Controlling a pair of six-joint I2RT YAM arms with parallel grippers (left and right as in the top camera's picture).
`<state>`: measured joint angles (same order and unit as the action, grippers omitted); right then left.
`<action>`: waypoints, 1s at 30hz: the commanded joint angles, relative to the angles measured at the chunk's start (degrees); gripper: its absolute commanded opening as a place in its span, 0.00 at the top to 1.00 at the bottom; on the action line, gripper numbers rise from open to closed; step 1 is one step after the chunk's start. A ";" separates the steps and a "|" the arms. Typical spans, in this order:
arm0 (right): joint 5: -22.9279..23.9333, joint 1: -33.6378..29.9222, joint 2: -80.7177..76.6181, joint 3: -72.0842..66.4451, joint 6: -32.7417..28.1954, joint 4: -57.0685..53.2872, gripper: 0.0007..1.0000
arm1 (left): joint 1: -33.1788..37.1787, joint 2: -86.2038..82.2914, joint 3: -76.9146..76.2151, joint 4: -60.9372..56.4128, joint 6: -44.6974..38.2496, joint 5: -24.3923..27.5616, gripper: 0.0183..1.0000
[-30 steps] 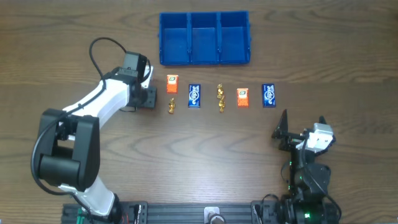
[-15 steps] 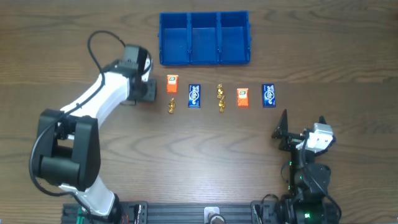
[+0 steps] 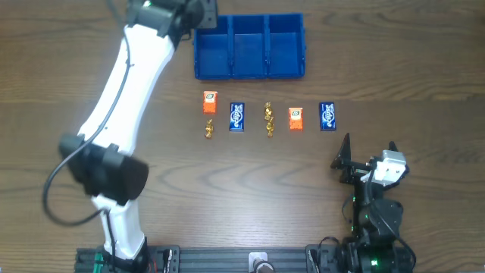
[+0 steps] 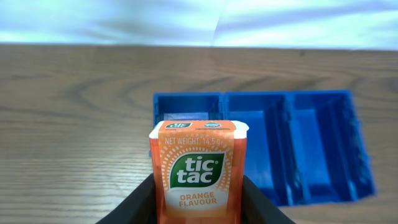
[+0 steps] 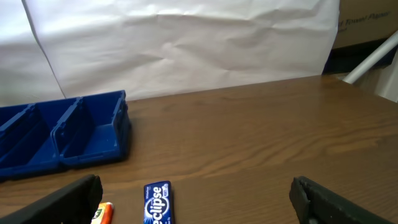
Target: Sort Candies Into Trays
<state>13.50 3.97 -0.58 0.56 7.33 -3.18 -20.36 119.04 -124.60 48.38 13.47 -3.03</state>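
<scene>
Carrying step: left fingers (image 4: 134, 208) pinch an orange box (image 4: 198, 168) near the tray (image 3: 248, 74), upper left. Next, move over it and release. Right fingers (image 5: 68, 199) are spread.

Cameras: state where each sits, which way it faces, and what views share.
Top view: fixed overhead, facing down on table, tray, candies; left arm and right arm show.
Left wrist view: on left wrist, facing the tray; jaws shut on an orange box.
Right wrist view: on right wrist, low, facing across the table; open jaws show.
Shared: the tray.
</scene>
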 commanded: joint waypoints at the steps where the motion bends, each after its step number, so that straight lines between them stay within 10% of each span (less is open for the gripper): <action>1: 0.11 -0.20 0.44 -0.11 -0.33 -0.17 0.00 | 0.07 9.70 -2.03 -0.66 3.34 0.13 0.71; 16: 0.13 -0.20 0.44 -0.11 -0.33 -0.17 0.00 | 0.09 13.40 -1.99 -1.20 3.52 -0.15 0.63; 18: 0.13 -0.20 0.44 -0.11 -0.33 -0.17 0.00 | 0.09 13.40 -1.99 -1.20 3.52 -0.17 0.52; 19: 0.13 -0.20 0.44 -0.11 -0.33 -0.17 0.00 | 0.09 13.40 -1.99 -1.22 3.85 -0.20 0.17; 21: 0.11 -0.20 0.44 -0.11 -0.33 -0.17 0.00 | 0.13 13.35 -1.99 -1.22 4.42 -0.15 0.00; 30: 0.11 -0.20 0.44 -0.11 -0.33 -0.17 0.00 | -1.57 5.46 -1.53 10.45 7.39 -0.37 0.01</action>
<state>13.50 3.97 -0.58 0.56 7.33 -3.18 -20.67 132.16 -125.75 54.00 18.28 -2.96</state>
